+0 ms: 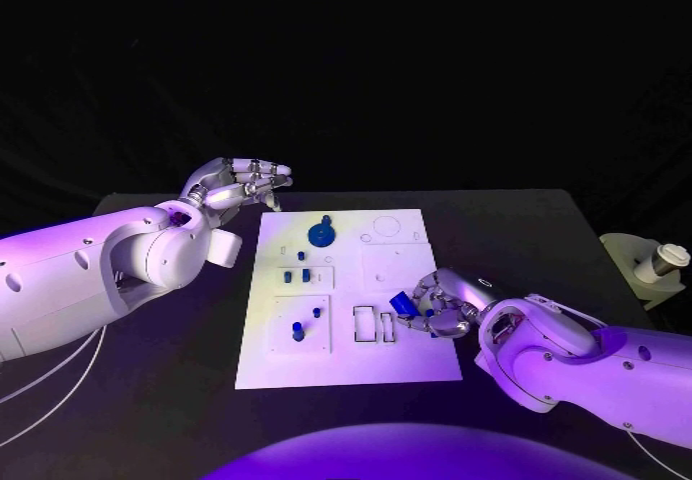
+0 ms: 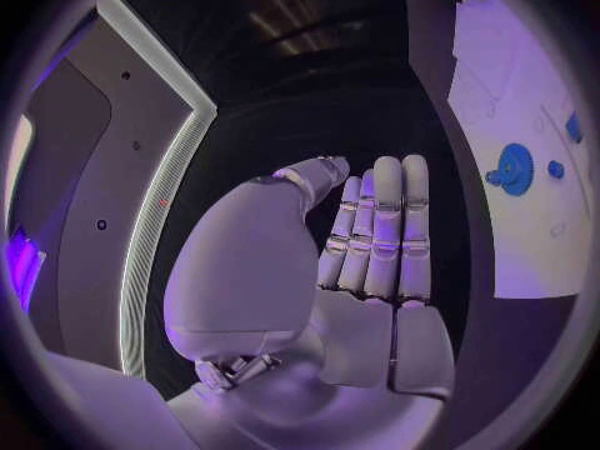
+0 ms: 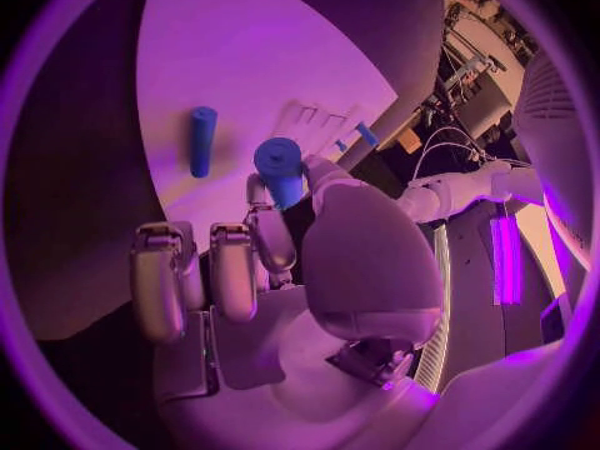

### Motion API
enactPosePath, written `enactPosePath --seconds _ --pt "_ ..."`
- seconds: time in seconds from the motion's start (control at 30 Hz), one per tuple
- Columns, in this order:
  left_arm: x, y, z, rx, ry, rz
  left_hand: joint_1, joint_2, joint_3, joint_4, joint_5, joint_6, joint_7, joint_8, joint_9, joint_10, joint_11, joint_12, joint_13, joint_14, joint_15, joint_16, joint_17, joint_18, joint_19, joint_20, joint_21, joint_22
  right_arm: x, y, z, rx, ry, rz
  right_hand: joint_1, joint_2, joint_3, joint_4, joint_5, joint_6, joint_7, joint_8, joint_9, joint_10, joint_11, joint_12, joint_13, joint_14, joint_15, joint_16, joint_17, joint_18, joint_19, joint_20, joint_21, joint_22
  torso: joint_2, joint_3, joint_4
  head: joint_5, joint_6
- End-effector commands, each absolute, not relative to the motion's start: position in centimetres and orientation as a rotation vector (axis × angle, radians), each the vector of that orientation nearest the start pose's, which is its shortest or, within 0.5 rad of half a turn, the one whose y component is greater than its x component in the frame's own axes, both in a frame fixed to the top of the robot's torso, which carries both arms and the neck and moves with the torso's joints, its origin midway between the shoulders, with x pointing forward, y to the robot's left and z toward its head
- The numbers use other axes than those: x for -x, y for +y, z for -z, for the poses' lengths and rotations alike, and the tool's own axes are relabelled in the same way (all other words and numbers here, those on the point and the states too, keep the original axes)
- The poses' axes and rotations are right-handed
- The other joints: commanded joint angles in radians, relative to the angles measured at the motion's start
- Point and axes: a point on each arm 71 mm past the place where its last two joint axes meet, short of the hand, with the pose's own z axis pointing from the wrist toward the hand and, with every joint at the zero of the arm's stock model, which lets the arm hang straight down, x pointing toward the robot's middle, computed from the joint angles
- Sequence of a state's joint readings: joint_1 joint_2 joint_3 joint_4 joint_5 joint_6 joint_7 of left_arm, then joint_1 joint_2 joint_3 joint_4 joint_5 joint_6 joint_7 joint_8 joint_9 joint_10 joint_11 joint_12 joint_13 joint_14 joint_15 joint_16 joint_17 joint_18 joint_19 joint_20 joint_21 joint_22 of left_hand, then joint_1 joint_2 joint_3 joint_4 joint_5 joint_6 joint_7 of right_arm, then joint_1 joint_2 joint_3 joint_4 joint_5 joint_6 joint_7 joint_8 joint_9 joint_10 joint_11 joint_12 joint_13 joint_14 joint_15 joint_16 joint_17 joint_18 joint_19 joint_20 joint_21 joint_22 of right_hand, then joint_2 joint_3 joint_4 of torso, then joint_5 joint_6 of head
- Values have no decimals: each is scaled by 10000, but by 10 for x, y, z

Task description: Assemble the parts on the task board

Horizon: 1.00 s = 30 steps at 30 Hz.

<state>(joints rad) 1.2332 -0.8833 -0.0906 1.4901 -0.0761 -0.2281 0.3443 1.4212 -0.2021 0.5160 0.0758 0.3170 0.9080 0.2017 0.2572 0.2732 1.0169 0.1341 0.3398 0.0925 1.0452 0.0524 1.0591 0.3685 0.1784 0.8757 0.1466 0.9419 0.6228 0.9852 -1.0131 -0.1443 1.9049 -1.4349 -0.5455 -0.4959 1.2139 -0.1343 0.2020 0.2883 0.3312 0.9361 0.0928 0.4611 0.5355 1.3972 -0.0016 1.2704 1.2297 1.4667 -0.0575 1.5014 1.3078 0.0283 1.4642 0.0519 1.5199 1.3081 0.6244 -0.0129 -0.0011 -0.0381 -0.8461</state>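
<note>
The task board (image 1: pixel 351 345) was seen mid-table, the left hand (image 1: pixel 238 183) held off its far left corner (fingers pressed together, holding nothing), while a blue part (image 1: pixel 402 303) was pinched by the right hand (image 1: pixel 440 306) over its right edge.

the left arm (image 1: pixel 101 265) comes in from the left, its hand (image 1: pixel 238 182) raised past the far left corner of the board (image 1: pixel 346 360), fingers (image 2: pixel 381 225) straight and pressed side by side, thumb alongside, holding nothing. the right arm (image 1: pixel 591 360) comes in from the right, its hand (image 1: pixel 440 305) raised over the board's right edge, thumb and a finger pinching a blue part (image 3: pixel 280 165), other fingers curled.
</note>
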Motion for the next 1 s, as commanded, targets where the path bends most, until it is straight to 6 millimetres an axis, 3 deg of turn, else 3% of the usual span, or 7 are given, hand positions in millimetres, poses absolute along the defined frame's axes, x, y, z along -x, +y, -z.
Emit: enactPosePath --seconds 0.03,0.27,0.47,0.63,0.77,1.0 --pt "-492 231 183 10372 15248 15179 -22 47 -31 29 -9 -37 5 68 -12 -52 -18 69 -17 -57 18 34 -11 58 79 2 -34 -16 -352 -193 259 -2687 18679 -6045 82 123 85 0 42 256 -218 119 52 61 -26 32 26 700 -91 60 736 -170 848 -63 35 2470 -1 -2 12 -17 17" --pt "-492 229 183 10351 15274 15232 -22 47 -31 29 -9 -37 5 68 -12 -52 -18 69 -17 -57 18 34 -11 58 79 2 -34 -16 -353 -174 260 -2513 19288 -6570 56 154 100 25 38 284 -224 137 46 69 -35 25 36 705 -102 70 765 -169 848 -75 34 2470 13 -16 37 11 15" --pt "-492 228 183 10344 15285 15255 -22 47 -31 29 -9 -37 5 68 -12 -52 -18 69 -17 -57 18 34 -11 58 79 2 -34 -16 -355 -160 267 -2148 19968 -6742 -416 272 6 49 -56 401 -253 196 20 79 -56 -43 50 701 -123 66 756 -164 836 -104 7 2465 23 -24 52 66 -15" --pt "-491 228 183 10345 15295 15263 -22 47 -31 29 -9 -37 5 68 -12 -52 -18 69 -17 -57 18 34 -11 58 79 2 -34 -16 -355 -154 273 -1914 20336 -6675 -690 233 -130 51 -199 473 -278 247 21 83 -76 -91 59 701 -140 66 760 -160 830 -119 -9 2461 27 -20 33 114 -26" --pt "-491 228 183 10346 15294 15262 -22 47 -31 29 -9 -37 5 68 -12 -52 -18 69 -17 -57 18 34 -11 58 79 2 -34 -16 -356 -152 275 -1775 20490 -6553 -1157 252 -410 54 -690 524 -315 317 28 110 -103 -133 113 700 -163 63 761 -159 828 -140 -16 2461 19 -12 18 142 -33" --pt "-491 228 183 10347 15311 15274 -22 47 -31 29 -9 -37 5 68 -12 -52 -18 69 -17 -57 18 34 -11 58 79 2 -34 -16 -357 -152 277 -1621 20509 -6318 -1317 276 -544 56 -829 568 -341 376 44 158 -124 -93 206 706 -179 71 789 -160 831 -155 -12 2463 20 4 3 181 -45"
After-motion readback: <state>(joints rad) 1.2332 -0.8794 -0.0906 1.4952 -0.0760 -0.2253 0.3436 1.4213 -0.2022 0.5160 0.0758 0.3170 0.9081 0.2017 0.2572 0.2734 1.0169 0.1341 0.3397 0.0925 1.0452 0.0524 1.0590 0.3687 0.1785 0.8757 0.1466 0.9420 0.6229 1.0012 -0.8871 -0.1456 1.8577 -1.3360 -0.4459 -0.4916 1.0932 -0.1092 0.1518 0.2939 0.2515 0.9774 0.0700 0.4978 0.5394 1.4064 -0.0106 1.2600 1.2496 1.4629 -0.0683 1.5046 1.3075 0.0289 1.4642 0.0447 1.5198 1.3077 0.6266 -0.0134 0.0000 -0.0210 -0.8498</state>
